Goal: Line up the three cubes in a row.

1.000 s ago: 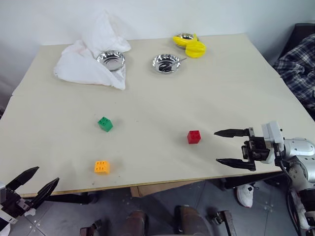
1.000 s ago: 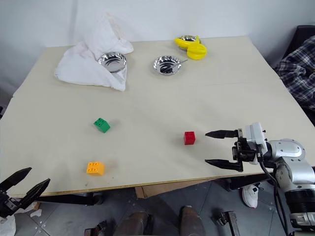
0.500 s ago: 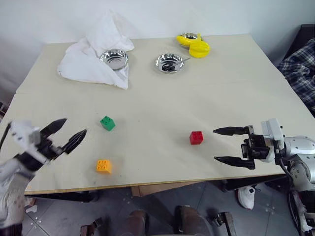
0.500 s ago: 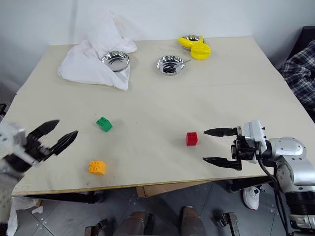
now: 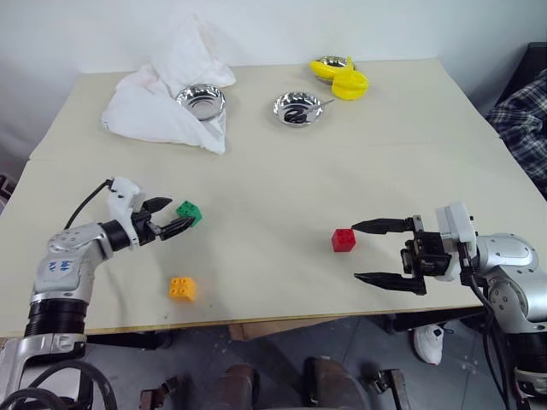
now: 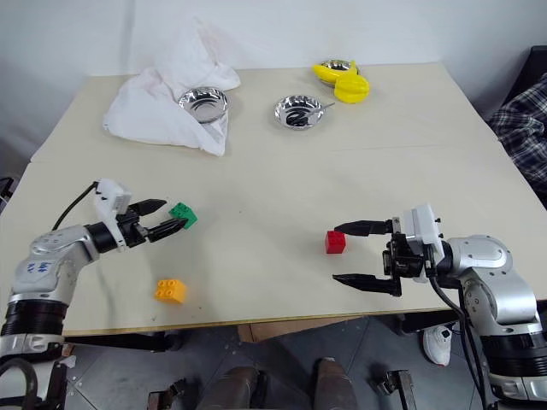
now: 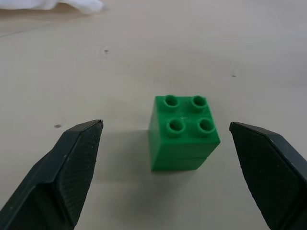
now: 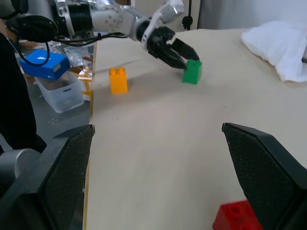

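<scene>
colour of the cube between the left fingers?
Green; clearest in the left wrist view.

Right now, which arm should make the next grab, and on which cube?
Left, I'd say: the left gripper is open with the green cube centred between its fingers, ready to close. The right gripper is open too, but the red cube sits beside one fingertip.

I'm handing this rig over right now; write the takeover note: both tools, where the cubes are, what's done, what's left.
Left tool: open, fingers either side of the green cube, not closed on it.
Right tool: open, empty, pointing at the red cube just beside it, not touching.
Orange cube: near the front edge of the table, in front of the green one, untouched.
Done: nothing lined up; the three cubes lie scattered.
Left: grip the green cube, then bring all three into one row.
</scene>
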Available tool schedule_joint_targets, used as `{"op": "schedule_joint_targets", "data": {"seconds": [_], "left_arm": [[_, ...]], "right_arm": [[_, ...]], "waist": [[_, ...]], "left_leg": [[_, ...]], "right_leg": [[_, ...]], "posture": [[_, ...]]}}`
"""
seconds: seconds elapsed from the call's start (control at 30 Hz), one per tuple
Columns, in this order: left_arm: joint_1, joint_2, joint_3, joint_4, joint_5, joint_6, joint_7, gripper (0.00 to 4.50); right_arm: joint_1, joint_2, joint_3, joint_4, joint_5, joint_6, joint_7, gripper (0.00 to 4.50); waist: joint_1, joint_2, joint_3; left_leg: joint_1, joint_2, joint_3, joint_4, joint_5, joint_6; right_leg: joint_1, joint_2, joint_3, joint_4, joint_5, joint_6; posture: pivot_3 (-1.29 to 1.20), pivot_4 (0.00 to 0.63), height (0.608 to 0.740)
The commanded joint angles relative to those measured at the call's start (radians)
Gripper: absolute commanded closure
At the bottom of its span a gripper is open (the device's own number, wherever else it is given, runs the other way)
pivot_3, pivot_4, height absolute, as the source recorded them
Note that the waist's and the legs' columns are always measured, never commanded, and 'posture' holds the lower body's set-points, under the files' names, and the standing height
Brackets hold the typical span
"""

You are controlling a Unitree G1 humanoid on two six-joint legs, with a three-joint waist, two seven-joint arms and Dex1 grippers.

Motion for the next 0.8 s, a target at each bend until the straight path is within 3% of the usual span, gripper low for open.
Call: {"op": "schedule_joint_targets", "data": {"seconds": [0.03, 0.13, 0.37, 0.47, 0.57, 0.8], "left_arm": [[-0.027, -0.003, -0.003, 0.03, 0.025, -0.023, -0.016, 0.19], [-0.033, -0.006, -0.012, 0.038, 0.042, -0.034, -0.03, 0.89], [-0.076, -0.028, -0.014, 0.095, 0.054, -0.119, -0.067, 3.03], [-0.105, -0.031, -0.045, 0.082, 0.06, -0.151, -0.137, 3.02], [-0.18, -0.043, -0.16, -0.02, 0.084, -0.136, -0.257, 3.02], [-0.315, -0.19, -0.363, -0.073, 0.153, -0.042, -0.324, 3.02]], "right_arm": [[0.009, 0.004, -0.037, -0.028, 0.007, -0.007, -0.008, 0.01], [0.022, 0.002, -0.044, -0.027, 0.003, -0.014, -0.011, 0.0], [0.056, 0.007, -0.066, -0.016, -0.015, -0.036, -0.024, 0.0], [0.079, -0.005, -0.084, -0.014, -0.018, -0.041, -0.024, 0.0], [0.118, -0.047, -0.136, 0.002, -0.02, -0.045, -0.003, 0.0], [0.188, -0.123, -0.243, 0.042, -0.028, -0.054, 0.045, 0.0]], "waist": [[0.0, 0.0, 0.0], [0.0, 0.0, 0.0], [0.001, 0.0, 0.0], [0.002, -0.001, 0.0], [0.007, -0.001, 0.001], [0.013, -0.001, 0.001]], "left_leg": [[0.0, 0.0, 0.0, 0.0, 0.0, 0.0], [0.0, 0.0, 0.0, 0.0, 0.0, 0.0], [0.0, 0.0, 0.0, 0.001, 0.0, 0.0], [-0.001, 0.0, 0.0, 0.002, 0.0, 0.0], [-0.003, 0.0, -0.001, 0.005, 0.0, 0.0], [-0.012, -0.002, -0.004, 0.014, -0.001, 0.002]], "right_leg": [[0.0, 0.0, 0.0, 0.0, 0.0, 0.0], [0.0, 0.0, 0.0, 0.001, 0.0, 0.0], [0.0, 0.0, 0.0, 0.001, 0.0, 0.0], [0.0, 0.0, 0.0, 0.001, 0.0, 0.0], [0.0, 0.0, -0.001, 0.001, 0.0, 0.0], [-0.001, -0.001, -0.004, 0.001, 0.003, 0.005]], "posture": [[0.0, 0.15, 0.74], [0.0, 0.15, 0.74], [0.0, 0.15, 0.74], [0.0, 0.15, 0.74], [0.0, 0.15, 0.74], [0.0, 0.15, 0.74]]}}
